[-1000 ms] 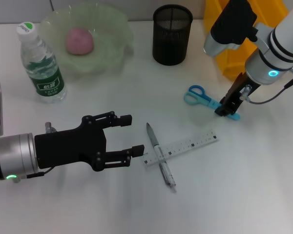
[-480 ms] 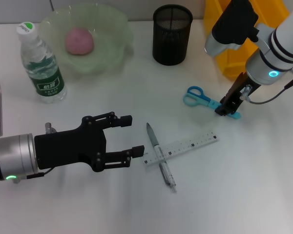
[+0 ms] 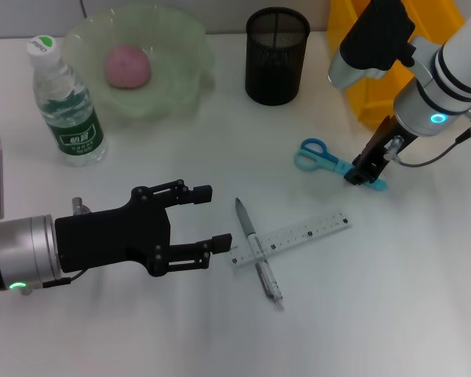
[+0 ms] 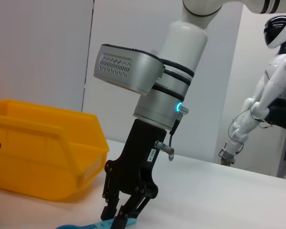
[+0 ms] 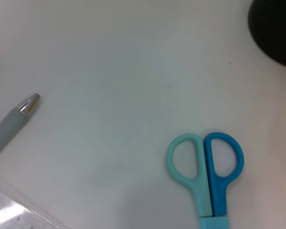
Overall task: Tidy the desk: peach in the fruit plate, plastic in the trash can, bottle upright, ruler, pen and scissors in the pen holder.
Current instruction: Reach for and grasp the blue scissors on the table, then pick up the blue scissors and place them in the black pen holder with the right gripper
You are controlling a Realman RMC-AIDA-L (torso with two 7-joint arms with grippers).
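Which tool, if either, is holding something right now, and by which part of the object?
The right tool is closed on the blade end of the scissors, which lie on the desk; the handles stay free. The left tool is open and holds nothing.

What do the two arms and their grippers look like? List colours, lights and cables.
Left arm: silver cylindrical wrist with a small green light, matte black two-finger left gripper. Right arm: white links with black ring bands, a grey vented housing, a glowing cyan ring light, a thin grey cable looping beside it, and a black right gripper.
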